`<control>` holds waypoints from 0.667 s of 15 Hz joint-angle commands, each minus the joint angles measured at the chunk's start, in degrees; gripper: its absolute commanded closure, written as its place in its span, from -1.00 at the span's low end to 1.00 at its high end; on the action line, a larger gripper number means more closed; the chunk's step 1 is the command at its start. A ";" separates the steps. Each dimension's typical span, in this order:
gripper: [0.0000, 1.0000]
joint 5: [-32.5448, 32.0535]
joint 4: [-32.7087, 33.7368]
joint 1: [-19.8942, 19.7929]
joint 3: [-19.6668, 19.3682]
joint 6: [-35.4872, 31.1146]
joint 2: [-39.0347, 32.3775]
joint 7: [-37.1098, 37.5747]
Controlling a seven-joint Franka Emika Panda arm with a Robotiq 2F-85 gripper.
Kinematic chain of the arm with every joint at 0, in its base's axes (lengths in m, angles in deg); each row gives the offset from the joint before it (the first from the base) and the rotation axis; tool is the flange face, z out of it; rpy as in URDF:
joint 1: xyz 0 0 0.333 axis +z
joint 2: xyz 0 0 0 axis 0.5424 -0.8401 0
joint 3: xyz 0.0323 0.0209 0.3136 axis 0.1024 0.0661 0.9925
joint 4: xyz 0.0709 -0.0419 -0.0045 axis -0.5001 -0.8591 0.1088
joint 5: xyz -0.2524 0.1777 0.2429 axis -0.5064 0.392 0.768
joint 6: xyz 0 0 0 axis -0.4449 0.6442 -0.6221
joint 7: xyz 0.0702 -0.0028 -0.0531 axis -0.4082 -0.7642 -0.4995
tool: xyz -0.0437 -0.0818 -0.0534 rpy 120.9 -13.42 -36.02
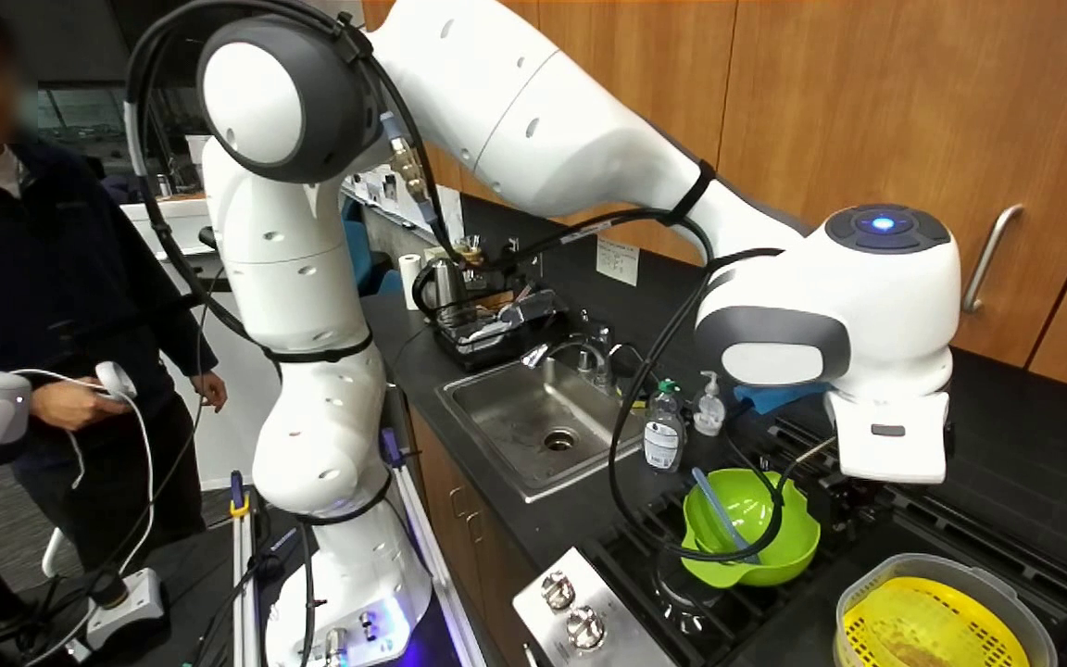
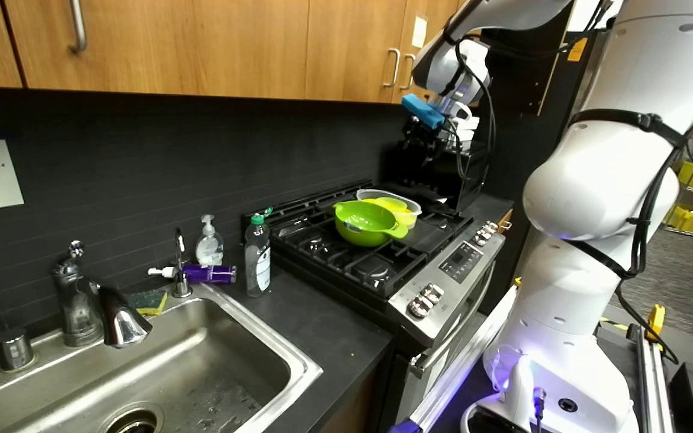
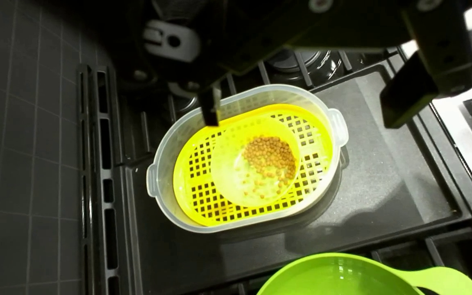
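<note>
My gripper (image 3: 303, 123) is open, with nothing between its fingers, above the stove. In an exterior view it is dark and hangs below the arm's end (image 2: 420, 147); elsewhere the arm hides most of it. Below it stands a clear oval container (image 3: 281, 95) with side tabs, seen in both exterior views (image 1: 922, 565) (image 2: 382, 192). Inside lies a yellow perforated basket (image 3: 285, 108). On it sits a round translucent bowl (image 3: 228, 164) of small brown pellets (image 3: 271, 155). A green bowl (image 3: 342, 274) stands beside the container; a blue-grey utensil (image 1: 723, 514) leans in it.
The stove (image 2: 455, 264) has black grates and front knobs. A dish soap bottle (image 2: 257, 258), a clear pump bottle (image 2: 209, 246) and a lying purple bottle (image 2: 209, 274) are near the sink (image 2: 307, 367). Wooden cabinets (image 1: 913, 139) hang overhead. A person (image 1: 70, 306) stands behind the robot base.
</note>
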 commanded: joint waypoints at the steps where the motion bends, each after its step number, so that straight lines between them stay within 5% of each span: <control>1: -1.00 0.62 6.05 0.29 -0.24 2.38 -5.55 2.30; 10: -1.00 3.73 18.61 -1.55 -0.96 9.32 -18.53 6.34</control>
